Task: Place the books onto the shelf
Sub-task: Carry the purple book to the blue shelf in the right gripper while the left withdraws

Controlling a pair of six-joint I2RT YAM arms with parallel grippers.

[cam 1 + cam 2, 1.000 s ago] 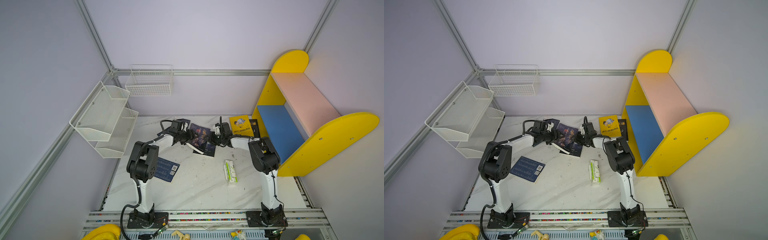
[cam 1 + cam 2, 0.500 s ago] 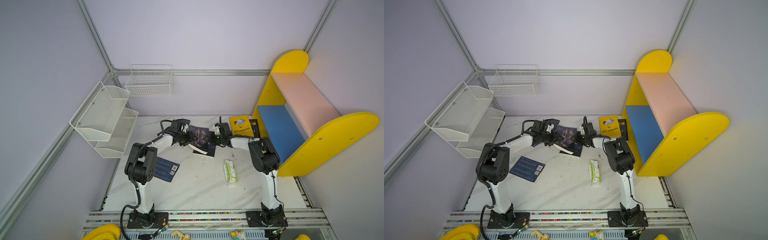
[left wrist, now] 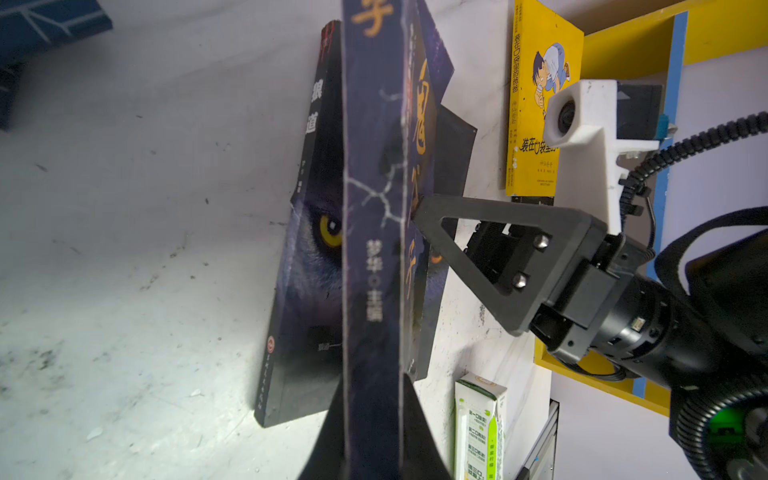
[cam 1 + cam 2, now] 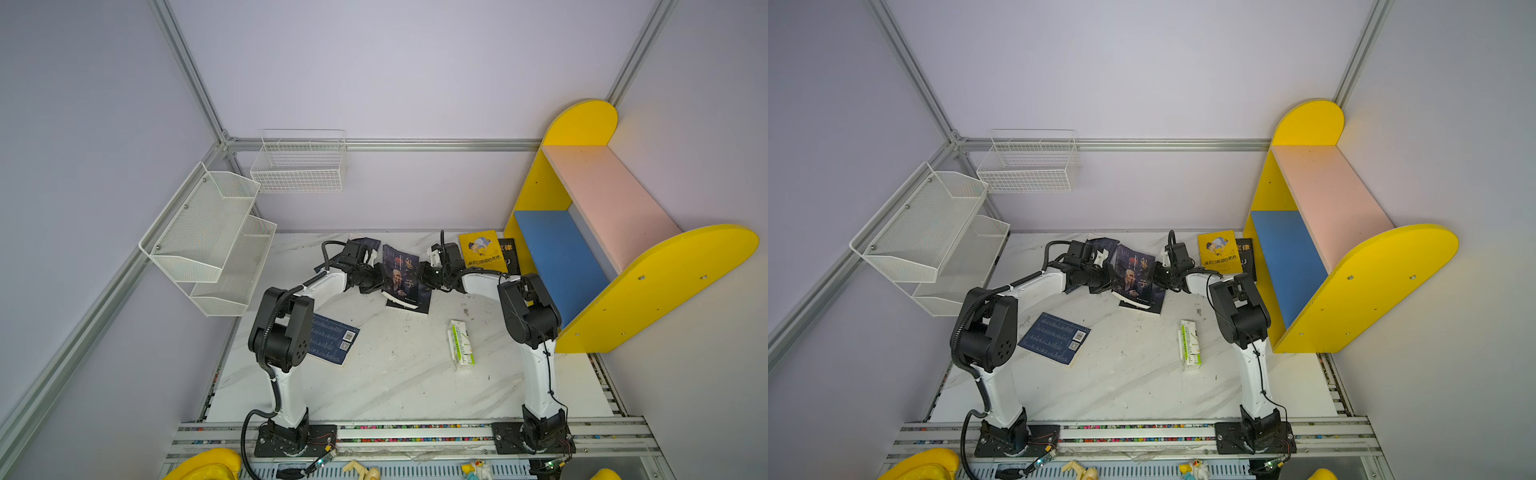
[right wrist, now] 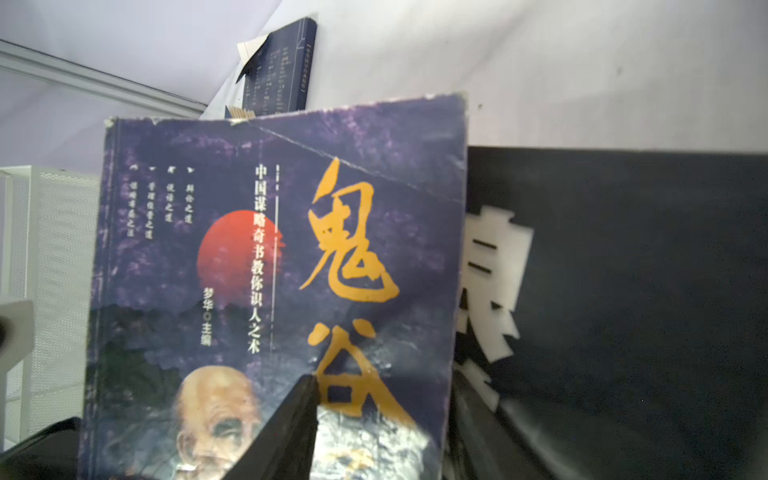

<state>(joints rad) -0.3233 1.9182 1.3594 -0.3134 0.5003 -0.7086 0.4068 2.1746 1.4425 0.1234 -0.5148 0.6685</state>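
Far left, on the side wall: white mesh rack [image 4: 208, 237], two tiers. Just right of it, on the back wall: wire basket [image 4: 299, 166].

Near left, flat on the marble table [image 4: 395, 386], beside the left arm's elbow: navy book [image 4: 332, 340], barcode side up. Farther back, behind the left wrist: navy volumes [image 4: 368, 243], partly hidden.

Left gripper [image 4: 379, 281]: reaches toward the middle and clamps the purple book [image 4: 401, 272] by its spine edge. In the left wrist view, fingers [image 3: 422, 449] pressed tight against both faces.

Purple book: raised off the table and tilted, front cover with orange title turned up and toward the right arm, between the two grippers in both top views. Under it, flat on the table: wolf-eye book [image 3: 307, 270].

Right gripper [image 4: 423, 277]: meets the same book from the right. One finger [image 3: 498, 210] touches the front cover with its tip; the gripper is opening, letting go.

Near, right of middle: green-and-white carton [image 4: 460, 345], lying down.

Far right on the table: yellow book [image 4: 482, 249], flat, overlapping a black book [image 4: 510, 253] just beside the shelf's base.

Right edge: shelf [image 4: 602, 199], yellow end panels, pink upper board, blue lower board, well apart from the held book.
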